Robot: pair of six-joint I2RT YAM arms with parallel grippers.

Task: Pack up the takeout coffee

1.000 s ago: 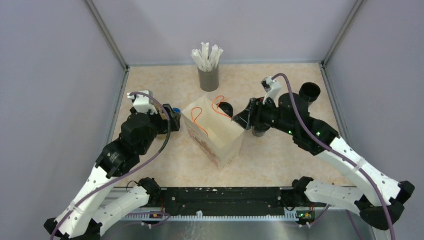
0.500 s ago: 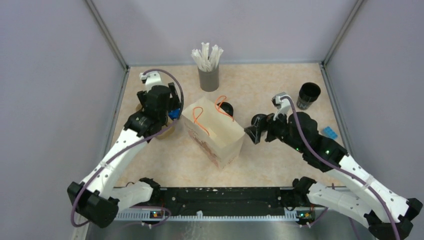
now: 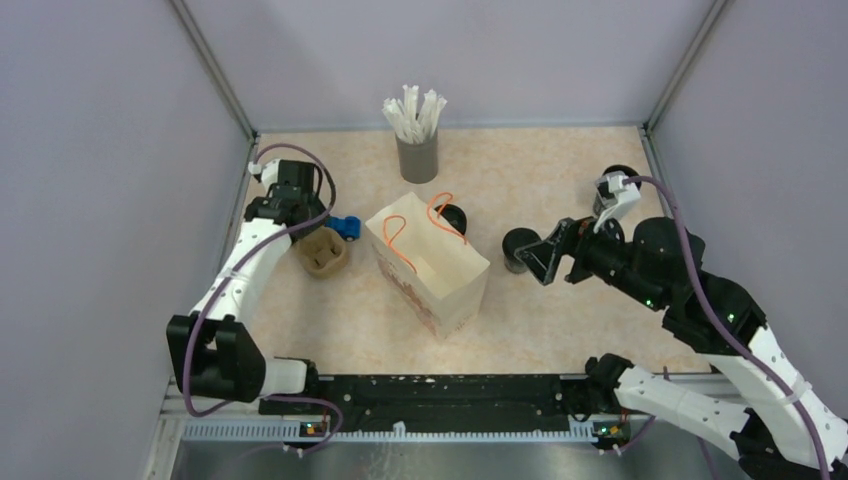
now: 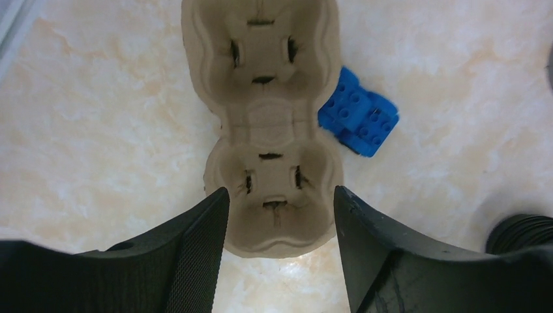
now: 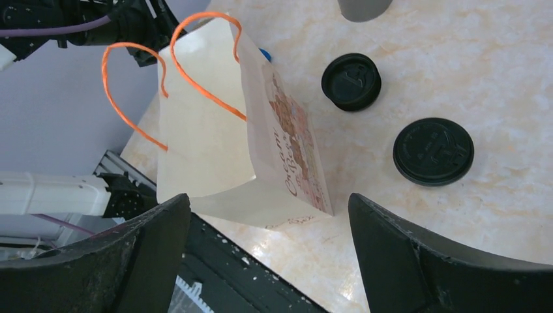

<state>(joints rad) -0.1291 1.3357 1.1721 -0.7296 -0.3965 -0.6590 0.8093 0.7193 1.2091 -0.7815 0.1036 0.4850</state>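
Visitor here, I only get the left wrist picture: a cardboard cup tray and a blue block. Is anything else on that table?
Observer: Yes, an orange-handled paper bag stands open to the right of your tray.
Operator: Any straws?
Observer: White wrapped straws fill a grey holder near the back of the table.
Operator: And the other arm?
Observer: The right pincer is open and empty, pointing toward the bag.

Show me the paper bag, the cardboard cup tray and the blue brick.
paper bag [image 5: 209, 143], right wrist view, on its plain broad face.
cardboard cup tray [image 4: 267, 124], left wrist view, on the bridge between its two cups.
blue brick [image 4: 358, 120], left wrist view, on its studded top.
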